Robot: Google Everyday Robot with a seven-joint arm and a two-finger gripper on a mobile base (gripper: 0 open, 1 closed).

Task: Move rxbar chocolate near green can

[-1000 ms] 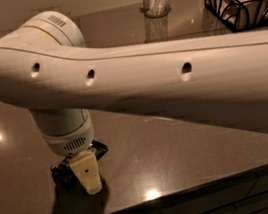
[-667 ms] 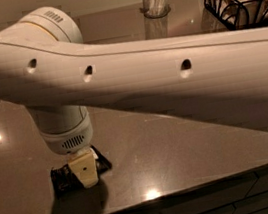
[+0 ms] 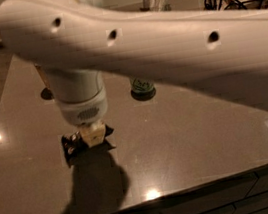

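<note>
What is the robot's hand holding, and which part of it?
The gripper seems to pinch the rxbar chocolate near its middle; dark wrapper ends stick out on both sides.

**Legible markings: none can be read.**

The green can (image 3: 142, 84) stands on the table (image 3: 194, 135) behind the arm (image 3: 165, 48) and carries a pale logo on its visible lower wall, but the letters cannot be made out. The rxbar chocolate (image 3: 73, 142) shows light marks on its dark wrapper, and none resolves into a word. The gripper (image 3: 93, 134) is located at the bar, toward the front left of the table.
</note>
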